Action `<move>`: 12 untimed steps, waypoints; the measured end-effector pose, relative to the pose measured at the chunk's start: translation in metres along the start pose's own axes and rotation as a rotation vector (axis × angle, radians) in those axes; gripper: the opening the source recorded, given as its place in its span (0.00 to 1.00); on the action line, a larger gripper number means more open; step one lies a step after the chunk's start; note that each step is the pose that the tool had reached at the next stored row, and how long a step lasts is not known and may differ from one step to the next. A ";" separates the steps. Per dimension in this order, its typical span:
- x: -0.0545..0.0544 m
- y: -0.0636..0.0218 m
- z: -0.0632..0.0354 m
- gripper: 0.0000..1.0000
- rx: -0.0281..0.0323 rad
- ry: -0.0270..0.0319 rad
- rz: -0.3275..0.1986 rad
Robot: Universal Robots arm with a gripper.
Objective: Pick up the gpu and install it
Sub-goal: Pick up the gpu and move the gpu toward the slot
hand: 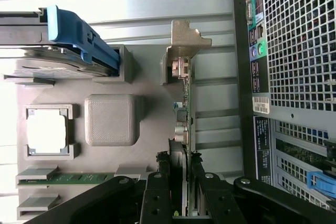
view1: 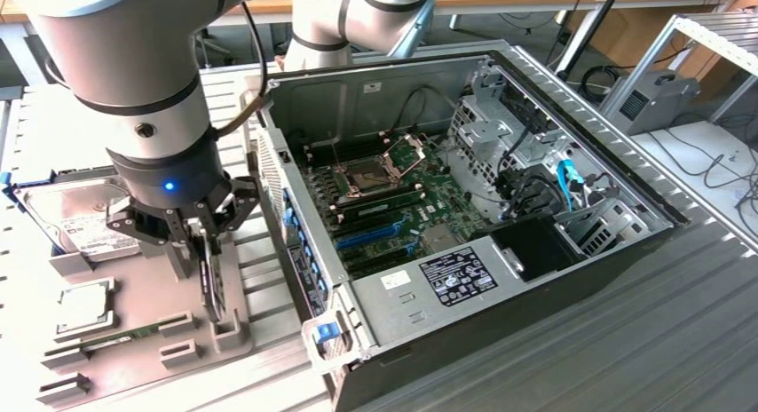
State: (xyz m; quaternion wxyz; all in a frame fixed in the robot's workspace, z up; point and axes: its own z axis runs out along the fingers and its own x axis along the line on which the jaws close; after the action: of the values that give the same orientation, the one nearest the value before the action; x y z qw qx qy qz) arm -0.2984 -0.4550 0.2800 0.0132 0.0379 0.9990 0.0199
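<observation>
Standing on long edge, gpu (hand: pixel 185 109) sits in slotted blocks along grey holder tray (hand: pixel 149 145) edge nearest computer case (view1: pixel 474 199); upright pose leaves both faces free for grasp from above. Jaws about half closed, one on each face away from bracket end, seemingly clamped on card; card not yet lifted from slots. Also on tray: processor (hand: pixel 47 132), memory stick (hand: pixel 68 178), hard drive (view1: pixel 83 224) at corner away from case. Tray on counter (view1: pixel 663 341) beside open case, likely for short transfer
</observation>
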 end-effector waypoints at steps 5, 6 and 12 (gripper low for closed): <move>0.000 0.0001 -0.0019 0.26 0.0000 0.0000 0.000; 0.000 0.0001 -0.0023 0.26 -0.0001 0.0000 0.000; 0.000 0.0002 -0.0045 0.26 -0.0001 -0.0001 0.000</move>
State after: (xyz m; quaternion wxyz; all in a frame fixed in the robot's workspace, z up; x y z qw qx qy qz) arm -0.2984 -0.4550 0.2845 0.0132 0.0379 0.9990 0.0199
